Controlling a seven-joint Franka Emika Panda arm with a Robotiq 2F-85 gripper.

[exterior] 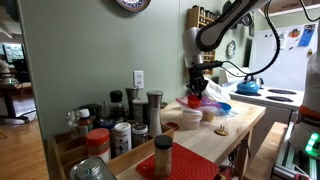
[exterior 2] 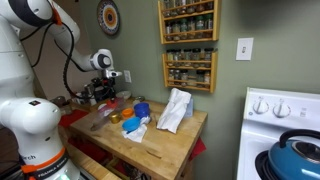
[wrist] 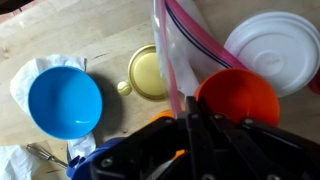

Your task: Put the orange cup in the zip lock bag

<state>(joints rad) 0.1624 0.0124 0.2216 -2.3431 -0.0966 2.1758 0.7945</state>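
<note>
In the wrist view the orange cup point(wrist: 240, 97) sits right against my gripper's point(wrist: 192, 122) black fingers, which look closed on its rim. The zip lock bag point(wrist: 183, 48), clear with a pink zip strip, stands just beside the cup and reaches up past it. In an exterior view my gripper point(exterior: 197, 88) hangs over the far end of the wooden table with the cup point(exterior: 193, 100) under it and the bag point(exterior: 212, 92) next to it. The bag also stands upright in an exterior view point(exterior 2: 175, 108). The cup's lower part is hidden by the fingers.
A blue bowl point(wrist: 65, 101) on white paper, a gold-coloured flat lid point(wrist: 148, 72) and a white round lid point(wrist: 272, 45) lie around the bag. Several spice jars point(exterior: 122, 128) crowd the near table end. A stove with a blue kettle point(exterior 2: 296, 160) stands beside the table.
</note>
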